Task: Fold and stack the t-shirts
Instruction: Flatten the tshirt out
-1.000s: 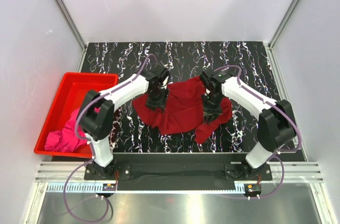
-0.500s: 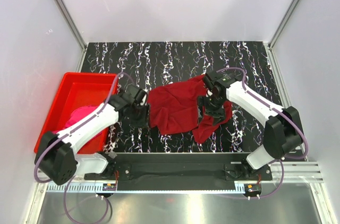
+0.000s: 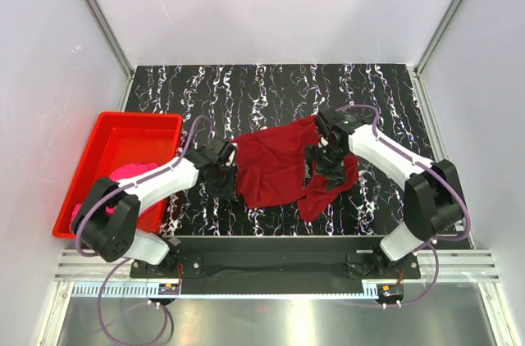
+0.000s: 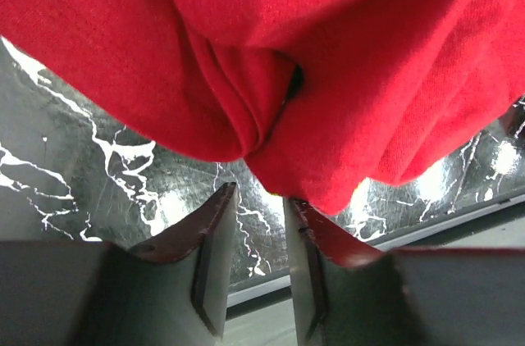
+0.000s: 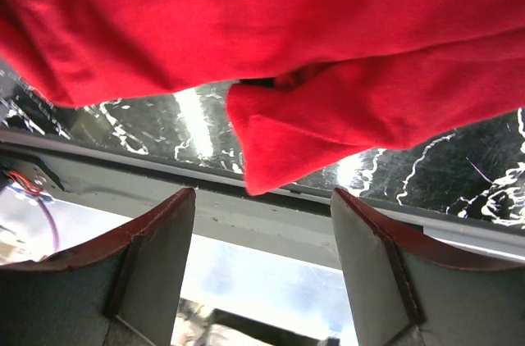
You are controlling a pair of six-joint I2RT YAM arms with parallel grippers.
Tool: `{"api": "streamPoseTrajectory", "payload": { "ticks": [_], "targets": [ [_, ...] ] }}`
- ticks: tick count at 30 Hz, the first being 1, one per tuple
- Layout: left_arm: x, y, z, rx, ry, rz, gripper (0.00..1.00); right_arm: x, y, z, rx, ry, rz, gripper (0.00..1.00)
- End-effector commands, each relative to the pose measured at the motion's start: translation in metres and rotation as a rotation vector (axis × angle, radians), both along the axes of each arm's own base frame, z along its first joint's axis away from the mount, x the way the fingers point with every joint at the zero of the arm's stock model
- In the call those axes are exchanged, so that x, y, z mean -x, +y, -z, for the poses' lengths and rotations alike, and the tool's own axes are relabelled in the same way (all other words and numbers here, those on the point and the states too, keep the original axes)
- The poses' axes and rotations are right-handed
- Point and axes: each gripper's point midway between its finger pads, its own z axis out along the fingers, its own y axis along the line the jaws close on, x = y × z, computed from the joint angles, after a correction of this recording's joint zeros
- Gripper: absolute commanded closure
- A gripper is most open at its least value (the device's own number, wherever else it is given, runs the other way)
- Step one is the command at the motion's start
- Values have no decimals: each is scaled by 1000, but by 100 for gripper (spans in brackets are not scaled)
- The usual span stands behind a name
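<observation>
My left hand (image 4: 261,194) sits half-open at the edge of the crimson t-shirt (image 3: 275,170), my right hand (image 5: 262,194) wide open, both empty; I'd reach deeper before pinching.

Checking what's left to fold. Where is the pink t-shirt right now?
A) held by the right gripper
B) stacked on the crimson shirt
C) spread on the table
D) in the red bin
D: the pink t-shirt lies bunched in the red bin at the left; only the crimson t-shirt is on the table.
</observation>
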Motion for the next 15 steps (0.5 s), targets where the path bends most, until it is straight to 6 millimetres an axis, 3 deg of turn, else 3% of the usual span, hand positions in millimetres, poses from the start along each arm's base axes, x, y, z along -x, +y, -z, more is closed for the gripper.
{"api": "streamPoseTrajectory", "payload": {
  "ticks": [1, 12, 14, 15],
  "targets": [
    [-27, -13, -9, 15, -73, 20, 65, -3, -4, -2, -65, 0, 67, 26],
    [-49, -16, 3, -39, -94, 31, 60, -8, -9, 17, -97, 51, 119, 27],
    [-54, -19, -1, -27, -116, 31, 61, -13, -14, 23, -102, 62, 152, 27],
    [-58, -21, -2, -23, -129, 32, 67, -13, -17, 26, -101, 75, 170, 28]
  ]
}}
